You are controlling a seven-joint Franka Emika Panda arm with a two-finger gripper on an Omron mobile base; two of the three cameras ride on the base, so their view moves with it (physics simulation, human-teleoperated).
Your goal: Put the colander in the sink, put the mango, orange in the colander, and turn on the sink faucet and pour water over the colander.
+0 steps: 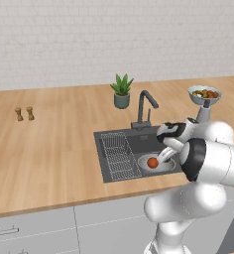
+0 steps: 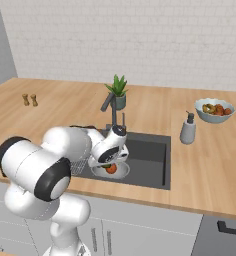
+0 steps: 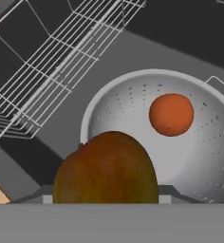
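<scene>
Hand view: wire rack [image 3: 52, 61] beside colander [image 3: 199, 156].

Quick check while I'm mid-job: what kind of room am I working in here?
A simulated home kitchen, by the look of it: a wooden counter with a recessed sink and faucet, a fruit bowl and soap dispenser beside it, and grey cabinet fronts below.
</scene>
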